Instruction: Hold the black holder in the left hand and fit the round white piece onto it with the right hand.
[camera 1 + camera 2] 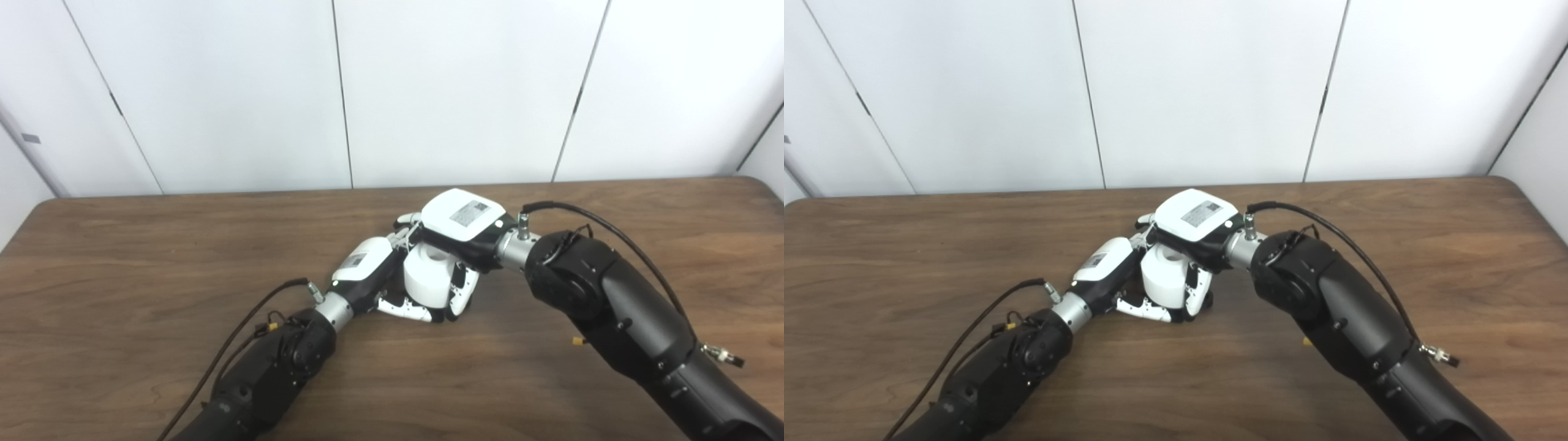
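White round plastic piece (427,275) sits mid-frame, right hand (463,229) fingers (458,294) part open around it; left hand (367,269) grip unreadable, black holder hidden, so misalignment could jam it.

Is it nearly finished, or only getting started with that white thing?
Both hands have met mid-table. The right hand is over the round white piece, its fingers down around it, while the left hand presses in beside it. The black holder is hidden, so I cannot tell whether the piece is seated. Gripping the piece, letting go and pulling away remain.
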Controlling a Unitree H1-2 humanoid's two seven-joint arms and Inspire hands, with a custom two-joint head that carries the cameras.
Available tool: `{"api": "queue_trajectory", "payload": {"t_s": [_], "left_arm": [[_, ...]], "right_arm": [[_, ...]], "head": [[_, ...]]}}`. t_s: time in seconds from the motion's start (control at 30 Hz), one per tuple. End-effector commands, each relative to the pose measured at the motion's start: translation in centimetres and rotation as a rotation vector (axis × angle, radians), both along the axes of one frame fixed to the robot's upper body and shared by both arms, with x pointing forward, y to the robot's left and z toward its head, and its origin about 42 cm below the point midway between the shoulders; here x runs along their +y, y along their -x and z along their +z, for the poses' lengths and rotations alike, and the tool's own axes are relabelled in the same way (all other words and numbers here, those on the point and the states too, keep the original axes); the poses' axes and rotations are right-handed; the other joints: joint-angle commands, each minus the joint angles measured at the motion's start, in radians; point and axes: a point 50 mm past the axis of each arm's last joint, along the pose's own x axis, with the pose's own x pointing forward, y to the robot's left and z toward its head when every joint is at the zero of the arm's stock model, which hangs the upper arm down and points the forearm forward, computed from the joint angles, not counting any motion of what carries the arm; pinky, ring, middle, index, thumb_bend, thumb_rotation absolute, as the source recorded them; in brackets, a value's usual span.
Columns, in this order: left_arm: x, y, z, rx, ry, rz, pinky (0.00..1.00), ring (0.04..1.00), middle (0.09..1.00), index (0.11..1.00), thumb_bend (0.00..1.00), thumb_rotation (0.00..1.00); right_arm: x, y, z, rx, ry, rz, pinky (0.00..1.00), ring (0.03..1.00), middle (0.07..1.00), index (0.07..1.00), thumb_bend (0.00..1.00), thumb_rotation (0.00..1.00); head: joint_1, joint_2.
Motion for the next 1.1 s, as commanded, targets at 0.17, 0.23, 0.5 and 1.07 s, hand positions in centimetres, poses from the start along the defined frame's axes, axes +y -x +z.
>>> {"api": "queue_trajectory", "payload": {"t_s": [0.17,0.23,0.5,1.07], "left_arm": [[-0.6,5.0,-6.8,0.212,-0.134,-0.070,1.00,1.000,0.930,0.481,0.52,0.06],[-0.5,5.0,-6.8,0.213,-0.130,-0.070,1.00,1.000,0.928,0.481,0.52,0.06],[-0.6,5.0,-6.9,0.217,-0.130,-0.070,1.00,1.000,0.926,0.481,0.52,0.06],[-0.6,4.7,-6.7,0.207,-0.124,-0.060,1.00,1.000,0.929,0.481,0.52,0.06]], "right_arm": [[0.0,-1.2,4.1,-0.074,-0.018,-0.001,0.79,0.829,0.909,1.000,0.95,0.26],[0.0,-1.2,4.3,-0.075,-0.015,-0.004,0.79,0.828,0.908,1.000,0.94,0.26],[-0.2,-1.3,4.8,-0.079,-0.018,-0.011,0.79,0.826,0.907,1.000,0.94,0.25],[-0.8,-1.2,6.3,0.088,0.223,-0.064,0.79,0.931,0.999,1.000,1.00,0.28]], "head": [[-0.003,0.000],[-0.003,0.000],[-0.007,0.004],[-0.009,0.005]]}}
